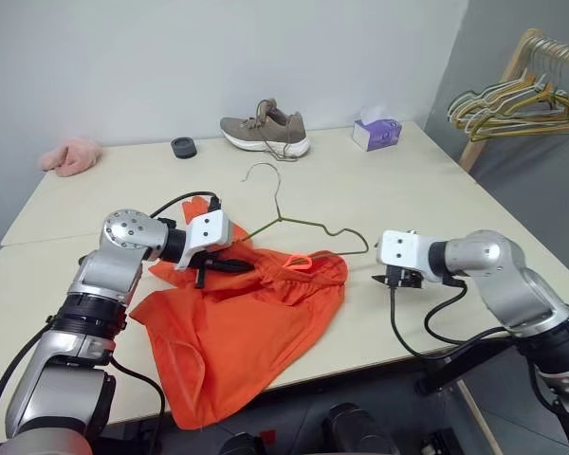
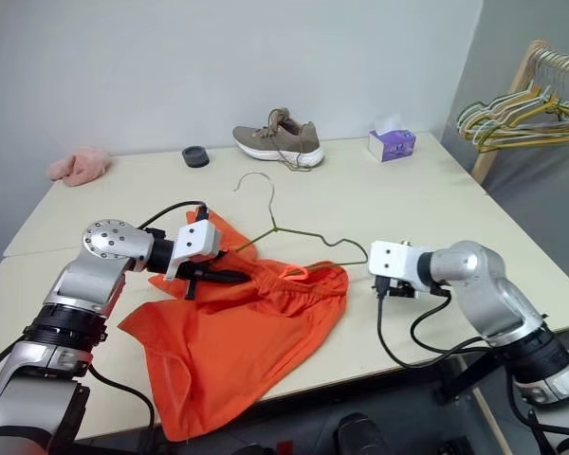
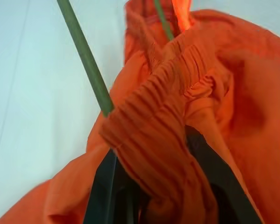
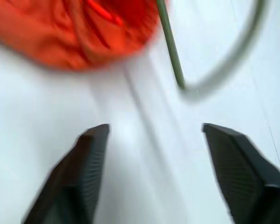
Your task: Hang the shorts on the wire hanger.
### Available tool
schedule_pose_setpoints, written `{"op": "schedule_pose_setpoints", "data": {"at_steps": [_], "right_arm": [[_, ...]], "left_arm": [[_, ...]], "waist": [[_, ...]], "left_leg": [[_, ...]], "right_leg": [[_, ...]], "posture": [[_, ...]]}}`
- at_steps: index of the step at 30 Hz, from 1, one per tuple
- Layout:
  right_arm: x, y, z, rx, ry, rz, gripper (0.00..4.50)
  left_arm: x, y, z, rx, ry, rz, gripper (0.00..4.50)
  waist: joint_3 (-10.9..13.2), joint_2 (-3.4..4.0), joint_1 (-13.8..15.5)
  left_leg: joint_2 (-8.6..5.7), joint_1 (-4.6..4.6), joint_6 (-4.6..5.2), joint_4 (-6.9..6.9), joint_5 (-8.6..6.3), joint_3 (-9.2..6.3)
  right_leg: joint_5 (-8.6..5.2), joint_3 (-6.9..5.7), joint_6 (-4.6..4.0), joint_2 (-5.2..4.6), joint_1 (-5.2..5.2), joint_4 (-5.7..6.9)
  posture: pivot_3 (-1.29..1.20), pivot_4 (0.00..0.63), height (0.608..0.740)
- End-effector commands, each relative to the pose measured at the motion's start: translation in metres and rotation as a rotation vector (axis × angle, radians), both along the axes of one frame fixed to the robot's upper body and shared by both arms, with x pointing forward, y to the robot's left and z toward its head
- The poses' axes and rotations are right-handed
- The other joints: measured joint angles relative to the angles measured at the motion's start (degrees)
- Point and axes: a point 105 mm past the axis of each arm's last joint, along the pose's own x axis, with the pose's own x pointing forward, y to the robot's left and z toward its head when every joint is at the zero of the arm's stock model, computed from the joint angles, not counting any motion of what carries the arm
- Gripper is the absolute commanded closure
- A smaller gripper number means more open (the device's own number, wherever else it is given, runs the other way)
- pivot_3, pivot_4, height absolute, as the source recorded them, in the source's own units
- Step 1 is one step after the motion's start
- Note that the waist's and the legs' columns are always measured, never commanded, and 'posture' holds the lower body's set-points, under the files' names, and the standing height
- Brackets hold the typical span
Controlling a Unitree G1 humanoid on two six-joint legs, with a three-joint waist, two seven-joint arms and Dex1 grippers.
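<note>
Hanging half done: left gripper (image 1: pixel 235 266) pinches shorts (image 1: pixel 242 332) waistband over wire hanger (image 1: pixel 308 224); right gripper (image 4: pixel 154 172) gapes empty.

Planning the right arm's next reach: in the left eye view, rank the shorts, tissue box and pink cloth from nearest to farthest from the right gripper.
From the right gripper:
1. Shorts, just to its left.
2. Tissue box, at the far table edge.
3. Pink cloth, far-left corner.

Silver-grey jointed arms with round screwed caps, white wrist blocks, looping black cables; left gripper (image 1: pixel 229 265) and right gripper (image 4: pixel 154 135) with ribbed black fingers.
</note>
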Motion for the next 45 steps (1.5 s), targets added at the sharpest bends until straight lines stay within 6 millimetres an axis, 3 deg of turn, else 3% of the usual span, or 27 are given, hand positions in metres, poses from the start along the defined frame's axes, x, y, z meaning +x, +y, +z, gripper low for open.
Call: {"op": "schedule_pose_setpoints", "data": {"at_steps": [1, 3, 7, 14, 18, 29, 32, 34, 43, 45], "right_arm": [[0.002, -0.008, 0.013, 0.125, -0.039, -0.145, 0.00], [-0.003, -0.002, 0.010, 0.250, 0.007, -0.226, 0.00], [-0.021, 0.029, 0.005, 0.512, 0.189, -0.313, 0.00], [-0.038, 0.054, -0.018, 0.661, 0.391, -0.411, 0.00], [-0.029, 0.069, -0.036, 0.678, 0.425, -0.441, 0.00], [-0.007, 0.092, -0.059, 0.739, 0.454, -0.507, 0.00], [-0.002, 0.096, -0.063, 0.717, 0.403, -0.507, 0.60], [0.002, 0.095, -0.064, 0.706, 0.352, -0.511, 1.29], [0.016, 0.055, -0.058, 0.654, 0.189, -0.545, 4.42], [0.016, 0.047, -0.056, 0.651, 0.178, -0.554, 4.50]], "left_arm": [[0.005, 0.001, 0.015, -0.024, -0.063, 0.015, 3.73], [0.006, -0.001, 0.016, -0.032, -0.077, 0.018, 3.73], [0.009, -0.002, 0.019, -0.041, -0.101, 0.018, 3.73], [0.012, -0.001, 0.026, -0.050, -0.132, 0.025, 3.73], [0.012, 0.001, 0.026, -0.048, -0.133, 0.030, 3.73], [0.008, 0.003, 0.024, -0.056, -0.133, 0.041, 3.73], [0.008, 0.003, 0.024, -0.060, -0.134, 0.045, 3.73], [0.007, 0.004, 0.024, -0.063, -0.134, 0.048, 3.73], [-0.005, 0.019, 0.029, -0.047, -0.096, 0.051, 3.73], [-0.009, 0.023, 0.028, -0.017, -0.087, 0.038, 3.73]], "waist": [[0.00, 0.00, -0.05], [0.00, -0.01, -0.20], [0.00, 0.00, -0.47], [0.00, 0.00, 0.03], [-0.01, 0.00, -0.19], [-0.02, 0.00, -0.36], [-0.05, -0.05, -0.37], [-0.05, -0.05, -0.37], [-0.04, -0.05, -0.33], [-0.04, -0.05, -0.28]], "left_leg": [[0.01, -0.01, 0.00, -0.02, 0.00, -0.01], [0.04, -0.01, 0.00, -0.04, 0.00, -0.01], [0.09, -0.01, 0.00, -0.05, 0.00, -0.06], [-0.03, -0.05, 0.00, 0.00, 0.00, -0.09], [-0.03, -0.04, 0.00, -0.01, 0.00, -0.07], [0.03, -0.05, 0.00, -0.05, 0.00, -0.09], [0.03, -0.05, 0.00, -0.05, 0.00, -0.09], [0.03, -0.04, 0.00, -0.05, 0.00, -0.09], [0.03, -0.05, 0.00, -0.06, 0.00, -0.09], [0.03, -0.05, 0.00, -0.06, 0.00, -0.09]], "right_leg": [[0.00, 0.02, 0.00, 0.00, -0.01, 0.00], [0.00, 0.05, 0.00, 0.02, -0.02, 0.00], [0.00, 0.05, 0.00, 0.06, -0.04, 0.05], [0.00, 0.00, 0.00, 0.04, -0.01, 0.02], [-0.01, 0.01, 0.01, 0.06, -0.02, 0.02], [0.00, 0.02, 0.00, 0.24, -0.05, 0.02], [0.00, 0.01, 0.00, 0.24, -0.05, 0.02], [0.00, 0.01, 0.00, 0.24, -0.05, 0.02], [0.00, 0.02, 0.00, 0.24, -0.05, 0.01], [0.00, 0.01, 0.00, 0.24, -0.05, 0.01]], "posture": [[-0.26, 0.035, 0.740], [-0.26, 0.036, 0.740], [-0.27, 0.038, 0.740], [-0.27, 0.038, 0.740], [-0.26, 0.040, 0.740], [-0.24, 0.030, 0.740], [-0.24, 0.028, 0.740], [-0.24, 0.028, 0.740], [-0.23, 0.028, 0.740], [-0.23, 0.028, 0.740]]}}
